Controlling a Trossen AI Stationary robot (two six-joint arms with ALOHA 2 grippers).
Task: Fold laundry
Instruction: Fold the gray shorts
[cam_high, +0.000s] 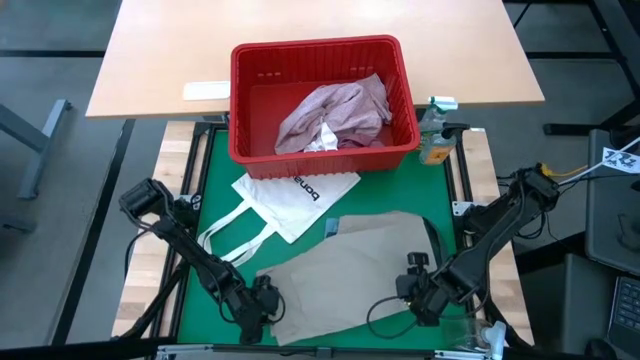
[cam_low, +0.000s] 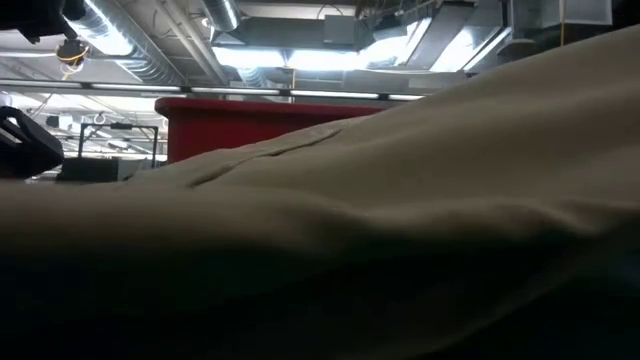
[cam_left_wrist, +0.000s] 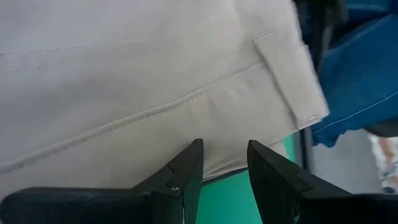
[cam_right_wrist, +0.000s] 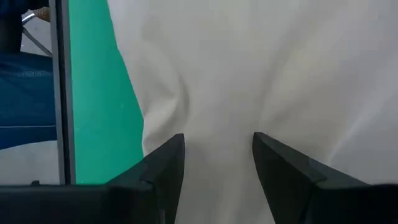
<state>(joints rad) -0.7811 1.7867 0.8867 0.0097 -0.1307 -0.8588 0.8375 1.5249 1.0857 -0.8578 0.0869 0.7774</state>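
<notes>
A beige-khaki garment (cam_high: 350, 270) lies spread on the green mat (cam_high: 215, 170) near the table's front edge; it also fills the low view (cam_low: 400, 180). My left gripper (cam_high: 258, 308) is open at the garment's near-left hem (cam_left_wrist: 236, 165), one finger on either side of that edge, with green mat showing below. My right gripper (cam_high: 420, 300) hangs open above the garment's right part (cam_right_wrist: 280, 74), pointing steeply down. A mottled pink garment (cam_high: 335, 115) and a small white piece (cam_high: 322, 140) lie in the red basket (cam_high: 315, 50). My left gripper (cam_left_wrist: 224, 149) has its fingertips (cam_left_wrist: 194, 155) at the garment's hem, slanting down from the near left. I cannot tell whether they touch the cloth; nothing is pinched between them.
A white tote bag (cam_high: 295, 195) with black lettering lies on the mat between the basket and the beige garment, its loop handles (cam_high: 235, 235) toward the left arm. A spray bottle (cam_high: 435, 135) stands at the basket's right. A wooden table (cam_high: 160, 60) stands beyond.
</notes>
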